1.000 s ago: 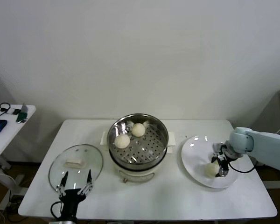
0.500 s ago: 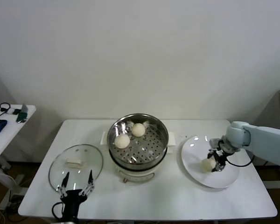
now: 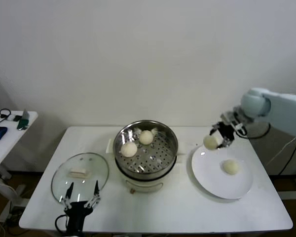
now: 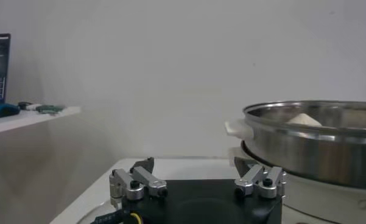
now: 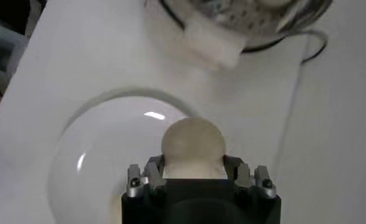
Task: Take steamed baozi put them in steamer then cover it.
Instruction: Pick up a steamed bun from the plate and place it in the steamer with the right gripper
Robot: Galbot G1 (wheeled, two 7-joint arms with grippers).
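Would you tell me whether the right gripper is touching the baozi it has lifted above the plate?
Touching. The right wrist view shows the right gripper closed on the baozi, fingers pressed against both sides.

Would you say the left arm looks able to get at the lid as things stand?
Probably yes: the left gripper hovers open at the near edge of the lid, whose handle lies bare, with nothing between them.

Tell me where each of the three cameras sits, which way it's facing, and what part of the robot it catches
Head view: high on the robot, facing forward and down at the table; shows both arms, right gripper lifting a baozi.
Left wrist view: low beside the steamer, facing level across the table; shows the open left gripper.
Right wrist view: above the plate, facing down; shows its gripper clamping the baozi.
Shared: all three show the steamer.
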